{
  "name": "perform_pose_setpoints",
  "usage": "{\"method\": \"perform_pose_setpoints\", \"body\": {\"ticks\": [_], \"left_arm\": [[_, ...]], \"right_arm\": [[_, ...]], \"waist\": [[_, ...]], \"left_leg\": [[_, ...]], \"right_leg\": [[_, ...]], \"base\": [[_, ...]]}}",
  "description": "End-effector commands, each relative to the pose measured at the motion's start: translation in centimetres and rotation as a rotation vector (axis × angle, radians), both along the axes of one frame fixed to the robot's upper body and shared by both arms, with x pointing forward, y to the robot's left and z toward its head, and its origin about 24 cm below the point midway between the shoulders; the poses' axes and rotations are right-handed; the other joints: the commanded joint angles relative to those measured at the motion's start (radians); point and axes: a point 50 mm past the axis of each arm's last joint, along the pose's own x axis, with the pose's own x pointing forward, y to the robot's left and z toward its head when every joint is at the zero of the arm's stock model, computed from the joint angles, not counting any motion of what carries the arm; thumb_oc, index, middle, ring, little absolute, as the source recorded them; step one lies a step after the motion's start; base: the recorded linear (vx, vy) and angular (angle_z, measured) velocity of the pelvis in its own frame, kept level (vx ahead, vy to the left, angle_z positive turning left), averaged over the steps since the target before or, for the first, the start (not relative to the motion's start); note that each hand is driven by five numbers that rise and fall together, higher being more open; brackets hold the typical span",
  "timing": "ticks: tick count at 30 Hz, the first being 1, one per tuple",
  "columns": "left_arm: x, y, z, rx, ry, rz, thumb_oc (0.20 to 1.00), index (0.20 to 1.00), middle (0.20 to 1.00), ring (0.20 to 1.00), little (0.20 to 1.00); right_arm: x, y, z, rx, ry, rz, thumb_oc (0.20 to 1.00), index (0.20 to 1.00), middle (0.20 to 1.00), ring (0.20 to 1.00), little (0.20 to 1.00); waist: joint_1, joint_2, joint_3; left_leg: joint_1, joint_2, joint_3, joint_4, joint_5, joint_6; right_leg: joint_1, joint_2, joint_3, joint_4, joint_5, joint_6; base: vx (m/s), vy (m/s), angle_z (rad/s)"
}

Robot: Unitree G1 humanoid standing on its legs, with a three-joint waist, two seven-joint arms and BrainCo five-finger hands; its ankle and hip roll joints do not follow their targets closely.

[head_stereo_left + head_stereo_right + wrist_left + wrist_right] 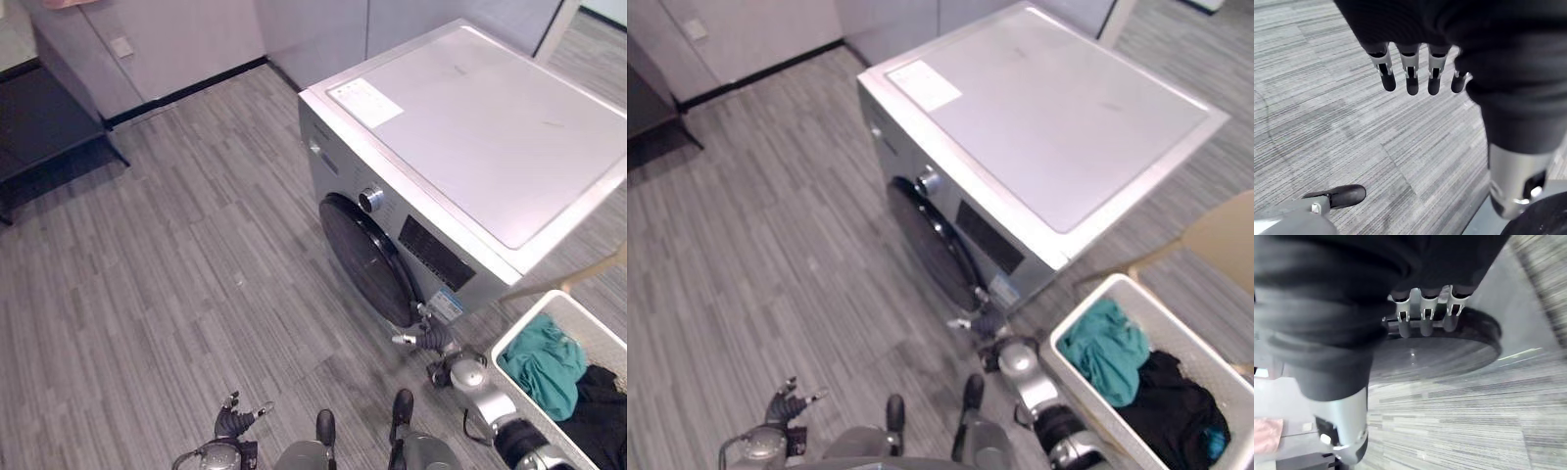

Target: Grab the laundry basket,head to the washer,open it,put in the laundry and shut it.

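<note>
Nearest the head camera hangs the left hand point(233, 423), low over bare floor point(196, 274) with its fingers point(1409, 81) straight and relaxed, holding nothing — idle, by the look of it, while the other arm works.

Largest in the scene is the washer point(490, 137), silver-grey with a flat top, its front turned toward the robot's left and its round dark door point(367, 259) lying flat in the front panel, so I judge it not yet opened. A control knob point(370, 200) sits just above the door.

Next in size, the white laundry basket point(1087, 377) stands on the floor by the washer's near corner, on the robot's right, set down close enough that the clothes can go straight across once the drum is open. Inside lie a teal garment point(1107, 348) and black clothing point(1171, 406) beside it.

Smallest, the right hand point(423, 335) reaches to the door's lower near rim. In the right wrist view its fingers point(1423, 320) are straight and open at the dark rim of the door — brought there, seemingly, to pull it open. The thumb has not closed behind the edge.
</note>
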Motion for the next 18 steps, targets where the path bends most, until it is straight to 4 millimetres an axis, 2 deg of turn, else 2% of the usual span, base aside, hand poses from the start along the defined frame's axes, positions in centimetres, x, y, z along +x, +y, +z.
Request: {"method": "perform_pose_setpoints", "body": {"ticks": [1, 5, 10, 13, 16, 18], "left_arm": [[1.8, 0.8, 1.0, 0.059, -0.072, -0.048, 1.000, 1.000, 1.000, 1.000, 1.000], [1.9, 0.8, 1.2, 0.076, -0.088, -0.042, 1.000, 1.000, 1.000, 1.000, 1.000], [2.3, 0.5, 1.4, 0.073, -0.102, -0.050, 1.000, 1.000, 1.000, 1.000, 1.000], [2.7, 0.3, 1.4, 0.070, -0.102, -0.068, 1.000, 1.000, 1.000, 1.000, 1.000], [3.8, -0.1, 1.8, 0.069, -0.131, -0.090, 1.000, 1.000, 1.000, 1.000, 1.000], [4.7, -0.4, 2.3, 0.067, -0.162, -0.102, 1.000, 1.000, 1.000, 1.000, 1.000]], "right_arm": [[0.5, 0.0, 1.8, -0.010, -0.132, -0.029, 1.000, 1.000, 1.000, 1.000, 1.000], [2.5, -1.1, 4.7, -0.044, -0.279, -0.125, 1.000, 1.000, 1.000, 1.000, 1.000], [3.2, -0.1, 4.9, -0.027, -0.271, -0.094, 1.000, 1.000, 1.000, 1.000, 1.000], [3.0, 2.0, 4.3, 0.012, -0.226, -0.001, 1.000, 1.000, 1.000, 1.000, 1.000], [3.0, 5.5, 4.4, 0.097, -0.194, 0.129, 1.000, 1.000, 1.000, 1.000, 1.000], [2.8, 8.4, 5.0, 0.166, -0.190, 0.230, 1.000, 1.000, 1.000, 1.000, 1.000]], "waist": [[0.009, -0.029, -0.025], [0.027, -0.022, -0.015], [0.041, -0.023, 0.000], [0.052, -0.024, 0.014], [0.070, -0.026, 0.036], [0.088, -0.025, 0.056]], "left_leg": [[-0.065, -0.036, -0.001, 0.014, -0.027, -0.018], [-0.066, -0.031, -0.010, -0.010, -0.012, -0.021], [-0.072, -0.029, -0.019, -0.012, -0.008, -0.024], [-0.082, -0.029, -0.023, -0.012, -0.004, -0.024], [-0.105, -0.030, -0.033, -0.012, 0.006, -0.025], [-0.120, -0.029, -0.039, -0.012, 0.013, -0.026]], "right_leg": [[0.002, -0.020, 0.009, 0.034, -0.140, 0.066], [0.011, -0.023, -0.004, 0.009, -0.133, 0.069], [0.011, -0.027, -0.009, 0.007, -0.131, 0.070], [0.002, -0.030, -0.012, 0.008, -0.128, 0.070], [-0.021, -0.034, -0.016, 0.017, -0.123, 0.071], [-0.034, -0.035, -0.018, 0.024, -0.122, 0.070]], "base": [[0.05, 0.001, 0.26], [0.00, 0.000, 0.03], [0.00, -0.002, 0.04], [-0.01, 0.000, 0.00], [-0.06, -0.002, -0.04], [-0.06, 0.007, 0.01]]}}
